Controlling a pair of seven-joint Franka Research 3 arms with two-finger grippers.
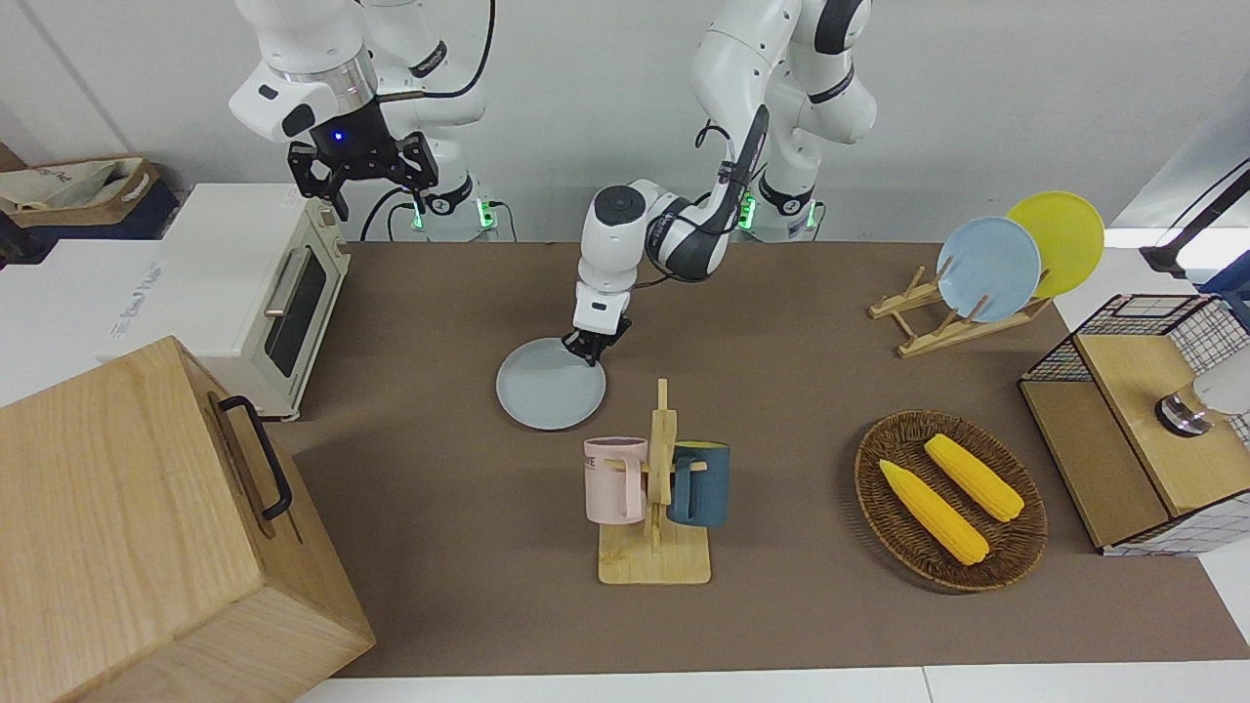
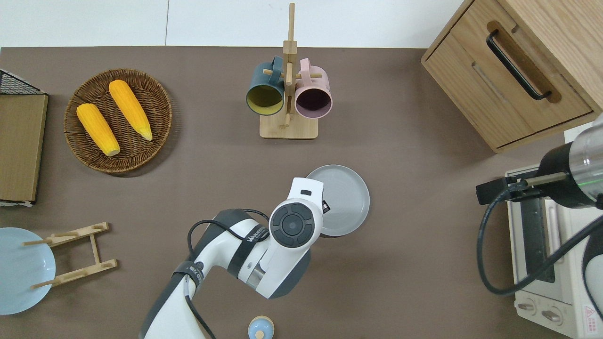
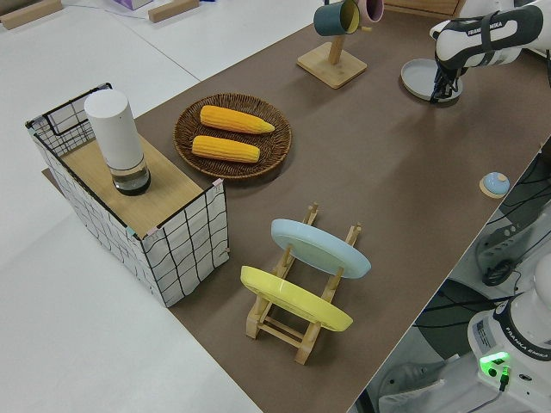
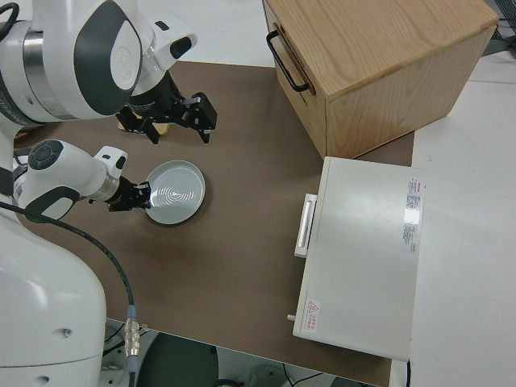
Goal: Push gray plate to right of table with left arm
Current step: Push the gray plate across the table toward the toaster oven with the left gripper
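Note:
The gray plate point(image 1: 547, 392) lies flat on the brown table point(image 1: 430, 547), nearer to the robots than the mug rack and toward the right arm's end from it. It also shows in the overhead view point(image 2: 344, 200) and the right side view point(image 4: 173, 193). My left gripper point(image 1: 587, 350) is low at the table, shut, its tips against the plate's rim on the side toward the left arm's end. It shows in the overhead view point(image 2: 325, 206) under the wrist. My right gripper point(image 1: 376, 190) is parked, open and empty.
A mug rack point(image 1: 654, 488) with a pink and a dark blue mug stands close to the plate. A toaster oven point(image 1: 264, 293) and a wooden cabinet point(image 1: 146, 527) stand at the right arm's end. A corn basket point(image 1: 949, 500), a plate rack point(image 1: 952, 317) and a small bell point(image 1: 673, 251) are also there.

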